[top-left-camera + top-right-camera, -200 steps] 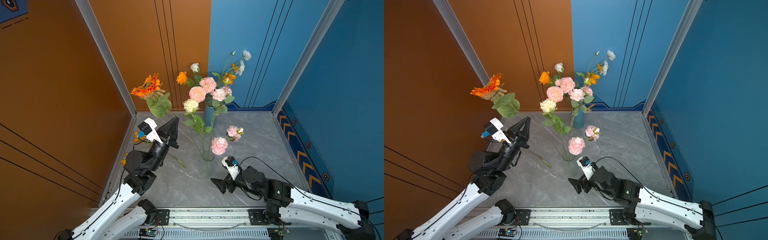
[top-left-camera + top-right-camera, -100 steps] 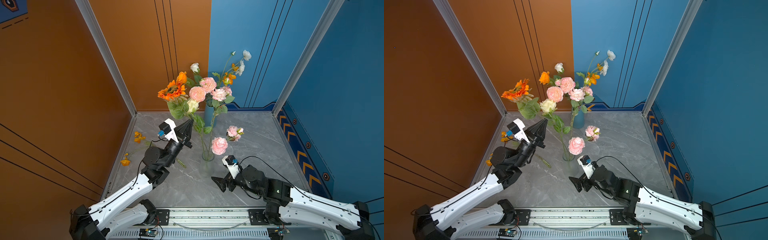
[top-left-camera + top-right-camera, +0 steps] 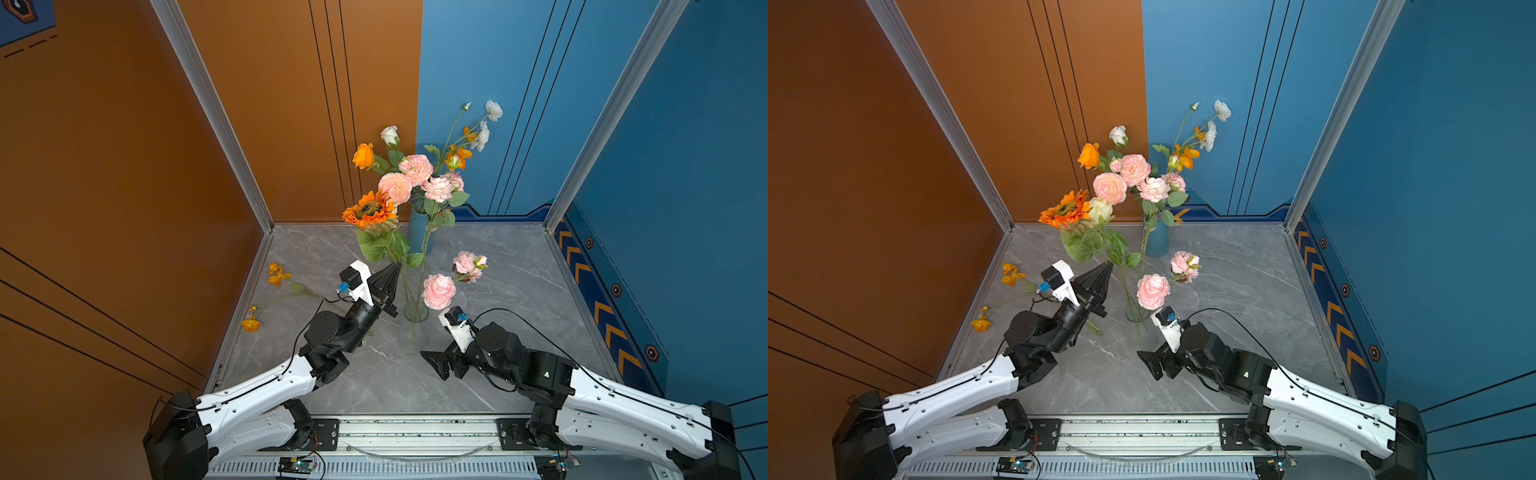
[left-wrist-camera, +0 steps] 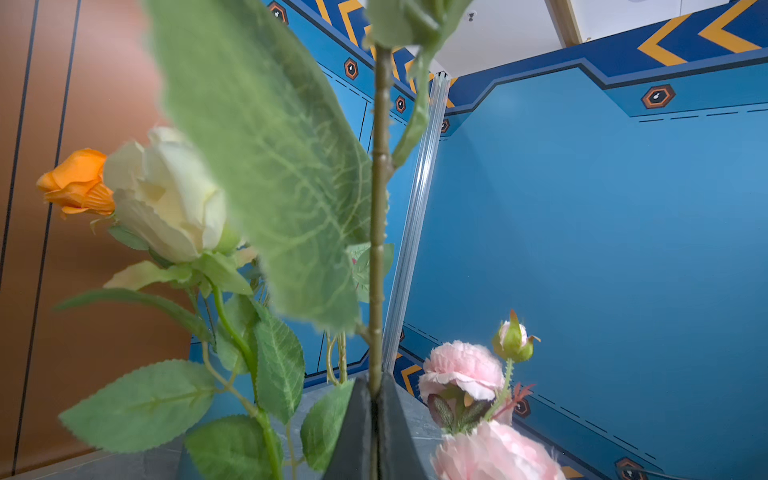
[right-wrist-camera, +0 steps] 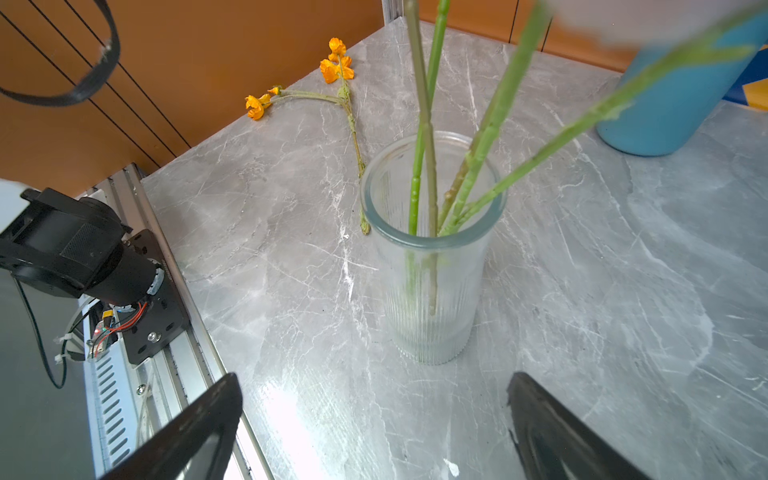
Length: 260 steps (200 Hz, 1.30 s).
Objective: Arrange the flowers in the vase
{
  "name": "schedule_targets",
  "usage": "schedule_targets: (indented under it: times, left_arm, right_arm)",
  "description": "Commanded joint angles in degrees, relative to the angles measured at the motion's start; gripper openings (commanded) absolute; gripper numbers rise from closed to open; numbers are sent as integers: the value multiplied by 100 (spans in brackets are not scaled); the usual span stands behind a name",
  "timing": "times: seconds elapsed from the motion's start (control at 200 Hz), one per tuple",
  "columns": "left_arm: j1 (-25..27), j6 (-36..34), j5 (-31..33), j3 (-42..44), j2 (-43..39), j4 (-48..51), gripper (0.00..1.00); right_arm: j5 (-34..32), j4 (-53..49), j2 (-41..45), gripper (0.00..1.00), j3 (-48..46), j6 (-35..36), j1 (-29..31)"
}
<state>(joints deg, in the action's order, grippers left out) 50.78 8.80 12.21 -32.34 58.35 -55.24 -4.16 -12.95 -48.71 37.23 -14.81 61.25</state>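
We hold a sunflower [image 3: 369, 210] by the vase [image 5: 436, 328].
Our left end effector [image 4: 376, 392] pinches its stem [image 4: 377, 249]; right end effector [image 5: 372, 384] spread.

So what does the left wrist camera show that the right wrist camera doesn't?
Only the left wrist view: the left gripper shut on a green stem, plus a cream rose, an orange bud and pink blooms. Only the right wrist view: the glass vase holding several stems, an orange sprig lying on the table, and the right gripper open. Both: the table and the orange wall.
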Motion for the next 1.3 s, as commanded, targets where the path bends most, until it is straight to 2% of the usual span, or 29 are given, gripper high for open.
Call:
schedule_targets:
  times: [0.0,0.245,0.455,0.701,0.796,0.876,1.031,1.081,1.206,1.296]
  left_arm:
    - [197,-115,540,251,11,-320,0]
    - [408,-34,967,767,175,-373,4]
    - [482,-8,1080,905,369,-373,9]
    - [507,17,1157,1051,232,-340,15]
    - [528,73,1174,1118,182,-312,26]
    - [529,171,1200,1088,86,-31,39]
    - [529,369,1099,858,-305,1291,65]
    - [503,446,1088,759,-465,1848,71]
    - [377,549,926,539,-754,3039,77]
    - [239,595,653,477,-910,3384,78]
  right_arm:
    - [138,64,22,100,119,143,-32]
    - [153,255,105,100,1,132,-81]
    - [209,390,54,100,-50,99,-81]
    - [215,522,103,100,-137,79,-70]
    - [232,531,99,100,-138,83,-70]
    - [248,539,98,100,-137,91,-70]
    - [243,552,107,100,-144,101,-70]
    - [241,572,98,100,-145,100,-83]
    - [279,643,3,100,-133,139,-94]
    - [326,703,-76,100,-112,147,-91]
